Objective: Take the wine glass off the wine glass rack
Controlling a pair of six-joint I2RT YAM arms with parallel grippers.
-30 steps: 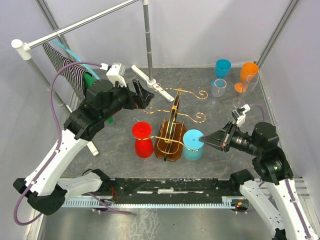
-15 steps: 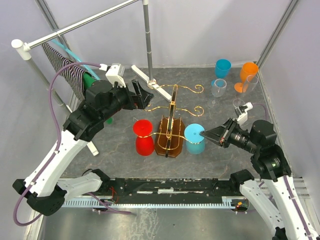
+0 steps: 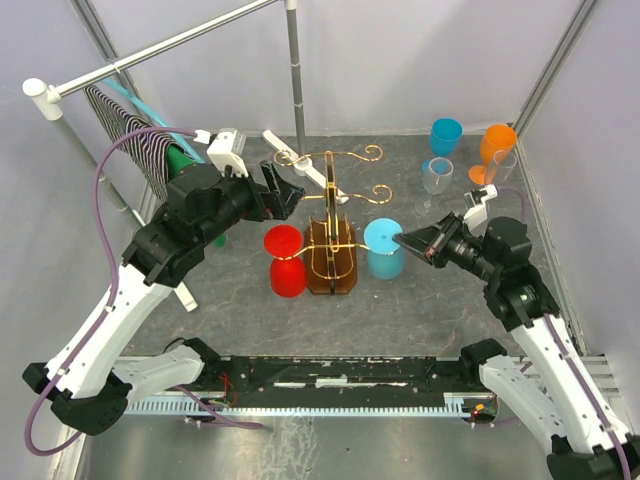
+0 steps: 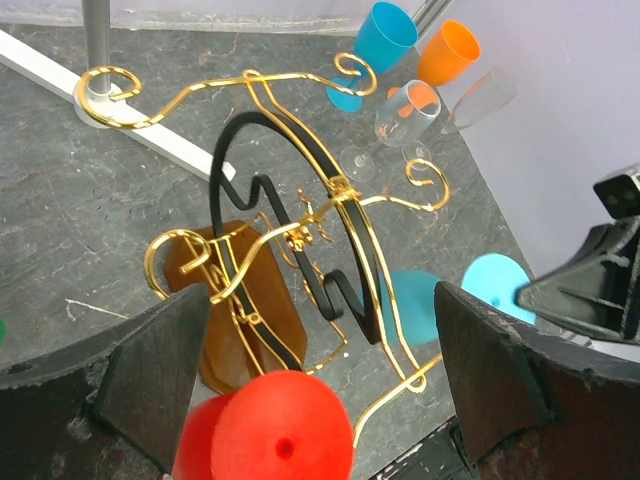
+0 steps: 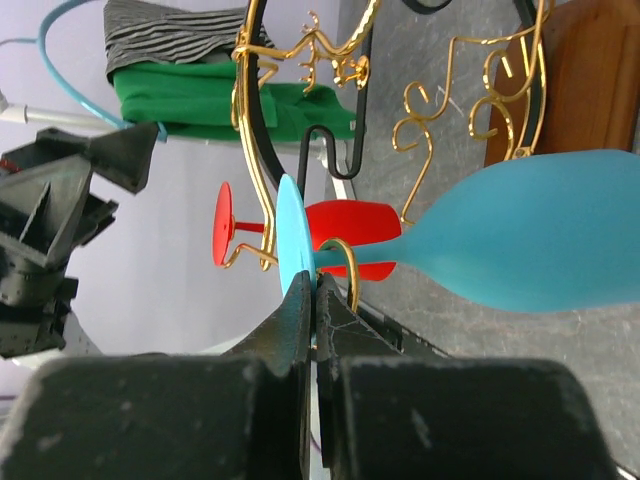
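Right jaws pinching wine glass [image 5: 520,240] foot, left jaws wide

The rack [image 3: 329,195] is shiny gold wire with a black strip looping through it, on a glossy brown wooden base [image 3: 331,268], and the two glasses on it are a bright red glass [image 3: 285,262] and a frosted light-blue glass [image 3: 384,250]. Further back I see a deeper blue cup [image 3: 446,135], an orange glass [image 3: 497,143] and a clear glass [image 3: 437,175], all against the dark grey, marbled surface [image 3: 420,300]. Off to the left there's a black-and-white striped cloth [image 3: 125,130], a green cloth [image 3: 185,160] and a purple cable [image 3: 105,190].
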